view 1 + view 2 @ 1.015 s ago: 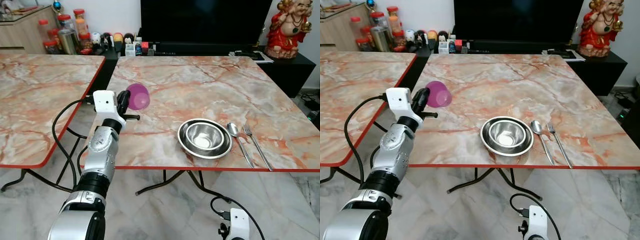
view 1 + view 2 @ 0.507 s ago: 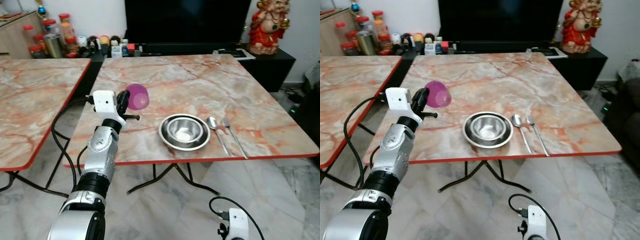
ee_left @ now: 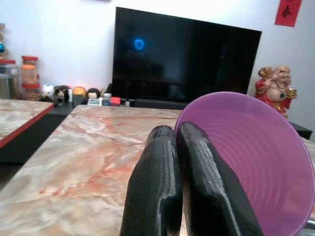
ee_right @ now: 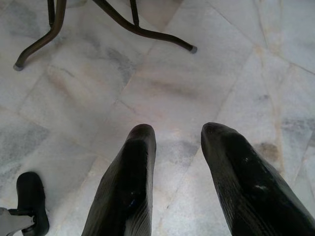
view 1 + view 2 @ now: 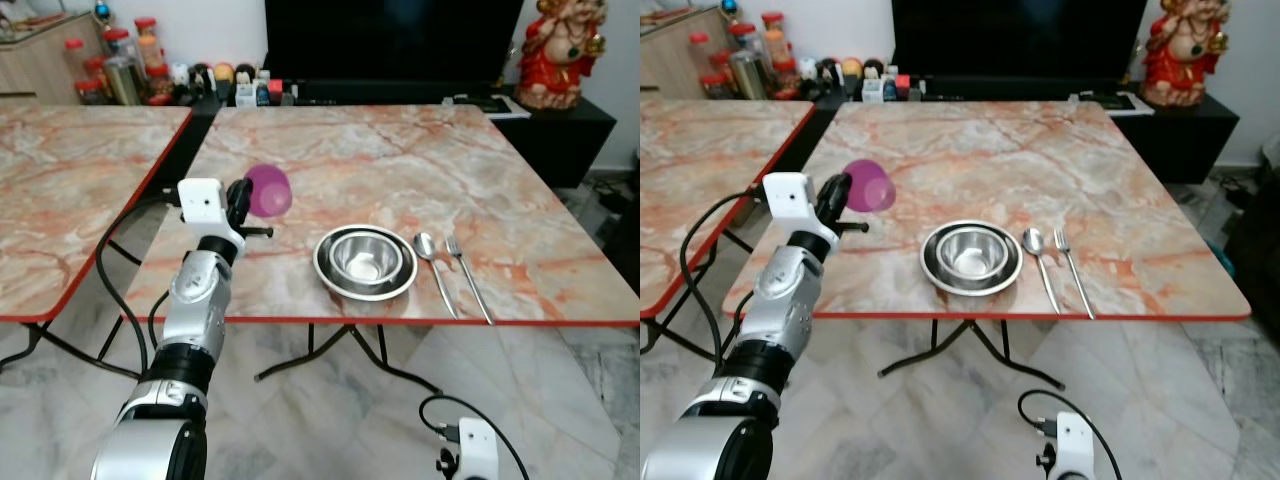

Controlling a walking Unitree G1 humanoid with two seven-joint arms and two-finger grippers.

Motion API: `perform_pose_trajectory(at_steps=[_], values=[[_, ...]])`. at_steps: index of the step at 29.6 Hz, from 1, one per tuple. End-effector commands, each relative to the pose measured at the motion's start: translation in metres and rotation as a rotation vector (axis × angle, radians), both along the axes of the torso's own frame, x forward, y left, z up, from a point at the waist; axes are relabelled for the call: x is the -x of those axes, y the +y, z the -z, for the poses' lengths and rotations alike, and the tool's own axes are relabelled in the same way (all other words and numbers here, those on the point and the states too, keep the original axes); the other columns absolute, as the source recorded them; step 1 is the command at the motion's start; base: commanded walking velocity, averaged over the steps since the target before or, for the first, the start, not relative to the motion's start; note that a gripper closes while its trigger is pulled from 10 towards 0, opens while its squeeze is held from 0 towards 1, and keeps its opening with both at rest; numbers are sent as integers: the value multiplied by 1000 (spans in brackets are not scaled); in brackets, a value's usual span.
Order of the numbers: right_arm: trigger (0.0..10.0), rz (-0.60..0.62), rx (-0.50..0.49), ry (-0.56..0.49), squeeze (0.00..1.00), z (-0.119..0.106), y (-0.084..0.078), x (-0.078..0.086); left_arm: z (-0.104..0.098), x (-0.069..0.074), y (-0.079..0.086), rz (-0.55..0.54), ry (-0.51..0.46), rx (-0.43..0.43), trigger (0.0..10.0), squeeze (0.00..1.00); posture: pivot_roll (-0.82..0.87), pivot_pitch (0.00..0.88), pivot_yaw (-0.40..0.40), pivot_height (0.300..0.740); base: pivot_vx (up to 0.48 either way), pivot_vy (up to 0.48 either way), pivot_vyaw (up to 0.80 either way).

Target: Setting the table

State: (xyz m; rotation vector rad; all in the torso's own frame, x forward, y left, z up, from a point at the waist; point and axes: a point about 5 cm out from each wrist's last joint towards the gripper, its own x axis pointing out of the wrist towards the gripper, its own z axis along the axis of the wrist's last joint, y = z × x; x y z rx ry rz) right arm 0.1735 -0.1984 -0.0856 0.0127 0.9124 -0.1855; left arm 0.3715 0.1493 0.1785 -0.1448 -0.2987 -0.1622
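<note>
On the far left stands a second marble bench (image 5: 70,190) with a red edge. Behind it, jars (image 5: 115,65) sit on a low shelf beside a big black TV (image 5: 390,40). The main bench (image 5: 400,165) has a pink and orange marble top.

The left gripper (image 5: 243,200) is held up over the near left part of this bench. Its jaws are clenched on the rim of a purple cup (image 5: 268,190). The cup is tipped on its side in the air, with its open mouth facing the wrist camera. It is smooth plastic with faint rings inside (image 3: 256,167).

Further right, near the front edge, a shiny metal bowl (image 5: 365,258) sits inside a metal plate (image 5: 330,278). Just beside the plate lie a spoon (image 5: 432,262) and then a fork (image 5: 468,275). A red and gold statue (image 5: 562,50) stands at the back right.

The right gripper (image 4: 177,147) hangs low over the tiled floor (image 4: 162,64), jaws apart and holding nothing.
</note>
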Motion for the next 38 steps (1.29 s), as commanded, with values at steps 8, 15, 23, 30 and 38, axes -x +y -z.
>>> perform_pose_trajectory(at_steps=[8, 15, 23, 30, 38], values=[[10000, 1, -8, -6, 0, -1, 1, -1, 2, -6, -6, 52, 78, 37, 10000, 0, 12, 0, -27, 736, 0, 0, 0], [10000, 2, -8, -6, 0, -1, 1, -1, 3, -6, -10, 47, 79, 29, 10000, 0, 7, 0, -24, 736, 270, 0, 0], [10000, -16, -3, -6, 0, -1, 2, -2, 3, -6, -9, 50, 81, 24, 10000, 0, 12, 0, -27, 736, 368, 0, 0], [10000, -27, -8, -13, 0, -1, 5, -3, 3, -6, -10, 53, 79, 20, 10000, 0, 10, 0, -25, 736, 368, 0, 0], [10000, -16, -2, -7, 0, -1, 2, -2, 3, -5, -12, 68, 79, 11, 10000, 0, 11, 0, -27, 736, 201, 0, 0]])
